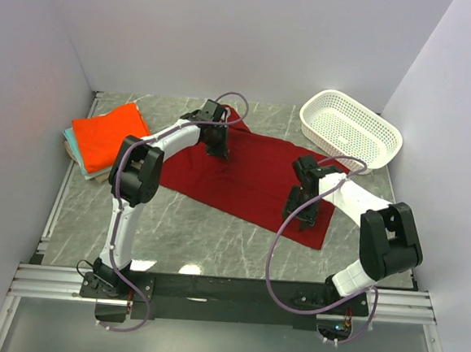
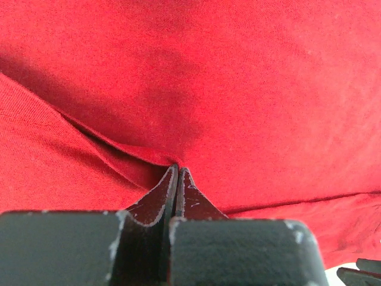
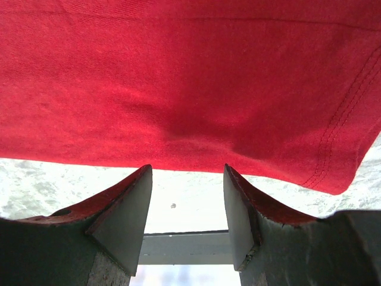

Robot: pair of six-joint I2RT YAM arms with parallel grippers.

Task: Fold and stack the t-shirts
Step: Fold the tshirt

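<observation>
You are roughly three shirts in, with one to go. At 9 o'clock on the marble table [image 1: 214, 244] sits the finished pile: the orange t-shirt [image 1: 108, 133] folded on top, with the edges of the teal t-shirt [image 1: 66, 136] and the tan t-shirt [image 1: 86, 171] showing beneath it.

The crimson t-shirt [image 1: 243, 181] is the open work. It lies flat across the centre as a long band running from about 10 o'clock to 4 o'clock, not yet a compact rectangle (whether its sleeves are already tucked in, you cannot tell from above).

Your left gripper [image 1: 219, 150] is on the shirt's left part, inside its edges. Its wrist view shows the left gripper [image 2: 178, 170] pressed together on a raised ridge of the crimson cloth. Your right gripper [image 1: 295, 221] is at the near edge towards 4 o'clock. In its own view the right gripper [image 3: 186, 176] stands spread, the hem just beyond the fingertips and nothing between them.

By my reckoning, what is left is grasping that near edge, folding the shirt down, and carrying it onto the pile. The white basket [image 1: 385, 143] at 1 o'clock holds nothing visible.
</observation>
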